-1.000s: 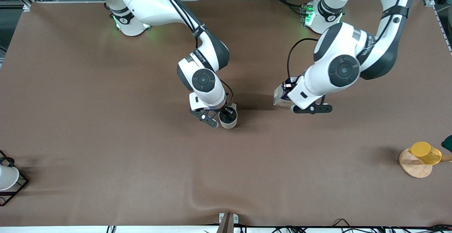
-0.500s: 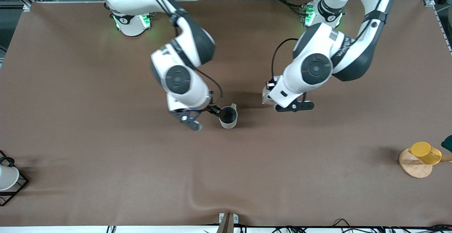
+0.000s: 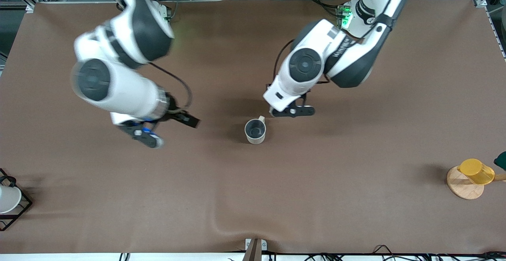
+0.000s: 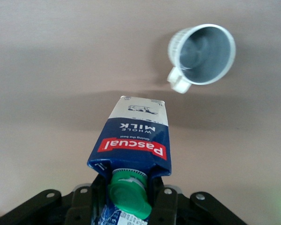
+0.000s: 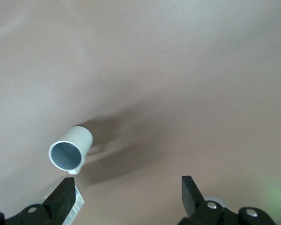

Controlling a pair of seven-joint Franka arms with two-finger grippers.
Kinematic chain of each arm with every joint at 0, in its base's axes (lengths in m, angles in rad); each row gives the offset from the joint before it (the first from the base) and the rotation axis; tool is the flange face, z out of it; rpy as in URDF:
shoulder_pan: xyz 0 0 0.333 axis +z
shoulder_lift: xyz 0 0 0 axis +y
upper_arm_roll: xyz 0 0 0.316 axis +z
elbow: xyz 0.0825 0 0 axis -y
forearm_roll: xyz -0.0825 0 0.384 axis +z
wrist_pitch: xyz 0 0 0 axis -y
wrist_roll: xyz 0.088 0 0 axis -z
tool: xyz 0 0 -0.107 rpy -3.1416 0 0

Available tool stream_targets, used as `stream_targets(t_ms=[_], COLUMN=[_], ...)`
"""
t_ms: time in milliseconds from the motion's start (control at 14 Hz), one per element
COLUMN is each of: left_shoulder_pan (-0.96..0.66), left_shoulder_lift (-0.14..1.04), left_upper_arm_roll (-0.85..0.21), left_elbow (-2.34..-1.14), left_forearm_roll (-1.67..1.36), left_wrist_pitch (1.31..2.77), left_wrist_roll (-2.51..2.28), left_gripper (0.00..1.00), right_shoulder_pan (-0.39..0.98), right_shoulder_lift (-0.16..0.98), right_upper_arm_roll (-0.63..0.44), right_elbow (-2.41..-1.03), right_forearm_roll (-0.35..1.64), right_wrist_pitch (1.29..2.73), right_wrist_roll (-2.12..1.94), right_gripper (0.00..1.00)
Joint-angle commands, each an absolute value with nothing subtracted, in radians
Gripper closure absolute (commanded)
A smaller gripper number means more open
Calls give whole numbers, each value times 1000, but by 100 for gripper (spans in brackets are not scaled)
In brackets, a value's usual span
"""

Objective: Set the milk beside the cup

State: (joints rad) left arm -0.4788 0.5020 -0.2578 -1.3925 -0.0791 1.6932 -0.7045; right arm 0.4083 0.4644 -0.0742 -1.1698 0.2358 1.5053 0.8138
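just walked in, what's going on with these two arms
The left hand is shut on the milk and holds it over the table close to the cup, which stands upright and alone mid-table. The right hand is open, holds nothing and hangs over the table toward the right arm's end from the cup.

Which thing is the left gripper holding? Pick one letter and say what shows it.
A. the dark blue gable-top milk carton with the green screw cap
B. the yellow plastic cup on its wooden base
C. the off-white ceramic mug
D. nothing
A: in the left wrist view the left gripper is shut on the dark blue milk carton, while the off-white ceramic mug stands apart on the table.
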Motion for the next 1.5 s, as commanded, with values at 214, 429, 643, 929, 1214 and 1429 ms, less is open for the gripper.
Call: stream_targets(t_ms=[214, 429, 643, 929, 1214, 1429], left_shoulder_pan=[-593, -641, -641, -640, -643, -643], left_shoulder_lift=[607, 614, 635, 663, 676, 681], left_upper_arm_roll=[-204, -170, -170, -170, -170, -172], left_elbow=[-1282, -1281, -1281, -1282, -1282, -1282], left_forearm_roll=[-78, -78, -78, -78, -81, -81], left_wrist_pitch=[1724, 1741, 1766, 1808, 1831, 1845], left_wrist_roll=[-722, -718, -718, -756, -845, -853], left_gripper=[74, 73, 73, 73, 73, 72], right_shoulder_pan=[201, 140, 132, 72, 22, 6], right_shoulder_lift=[365, 324, 273, 210, 192, 175], right_upper_arm_roll=[-67, -67, -69, -66, -61, -39], right_elbow=[-1216, -1264, -1308, -1377, -1440, -1442], right_forearm_roll=[241, 178, 126, 58, 60, 54], right_wrist_pitch=[1394, 1379, 1414, 1492, 1609, 1628], right_wrist_roll=[456, 292, 249, 70, -78, -77], right_gripper=[0, 0, 0, 0, 0, 0])
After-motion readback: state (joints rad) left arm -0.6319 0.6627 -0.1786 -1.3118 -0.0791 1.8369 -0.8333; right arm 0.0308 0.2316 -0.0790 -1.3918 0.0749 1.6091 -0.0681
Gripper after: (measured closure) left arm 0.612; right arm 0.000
